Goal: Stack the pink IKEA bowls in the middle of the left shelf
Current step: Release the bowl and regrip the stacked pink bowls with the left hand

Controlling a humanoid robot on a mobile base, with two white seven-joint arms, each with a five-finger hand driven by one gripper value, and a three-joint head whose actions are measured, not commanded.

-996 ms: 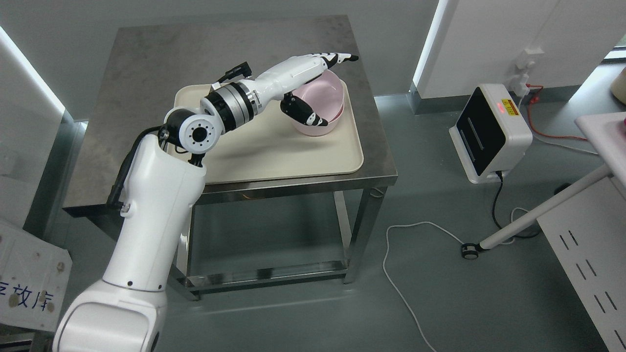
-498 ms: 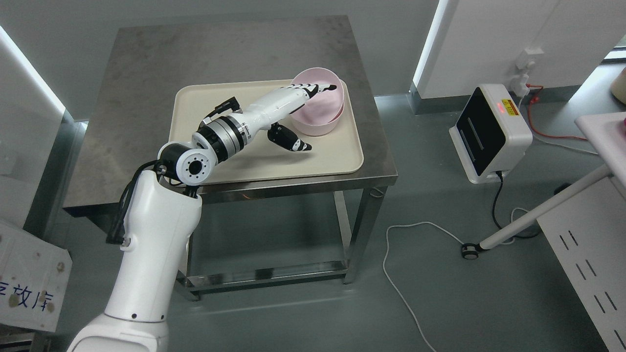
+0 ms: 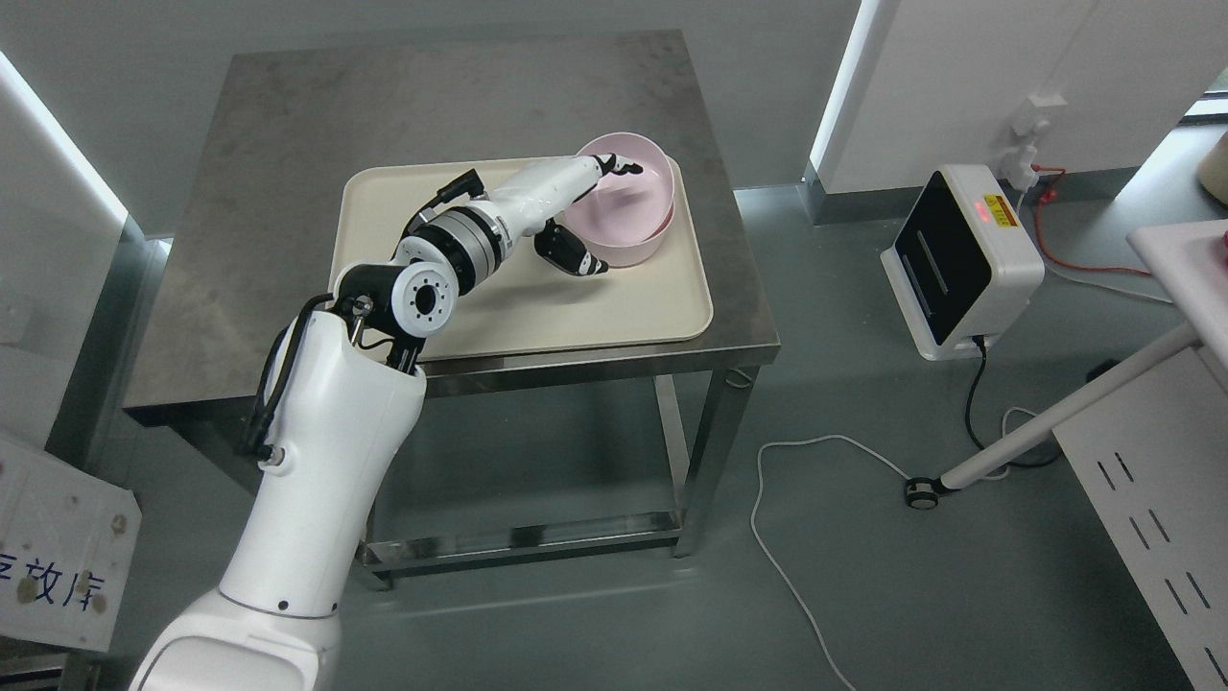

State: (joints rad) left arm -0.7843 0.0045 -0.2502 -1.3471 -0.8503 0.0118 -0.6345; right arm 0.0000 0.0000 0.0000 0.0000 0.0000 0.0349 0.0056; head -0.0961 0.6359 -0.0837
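Observation:
A pink bowl (image 3: 638, 206) stands at the far right corner of a cream tray (image 3: 537, 307) on a steel table (image 3: 288, 144). My left hand (image 3: 602, 217) reaches in from the lower left to the bowl's near-left wall. Its fingers (image 3: 622, 167) curl over the rim into the bowl, and the thumb (image 3: 576, 259) is open beside the outside of the wall. The bowl rests upright on the tray. My right arm is out of view.
A white device with a red light (image 3: 959, 254) sits on the floor to the right, with a black cable (image 3: 796, 451) trailing from it. A slanted white leg with a caster (image 3: 1046, 417) and a white cabinet (image 3: 1151, 499) stand at the right. A labelled box (image 3: 58, 547) is at the lower left.
My left hand came down from above the bowl, drew back a little, and its straight fingers curled over the rim while the thumb closed toward the outer wall. The bowl stayed on the tray.

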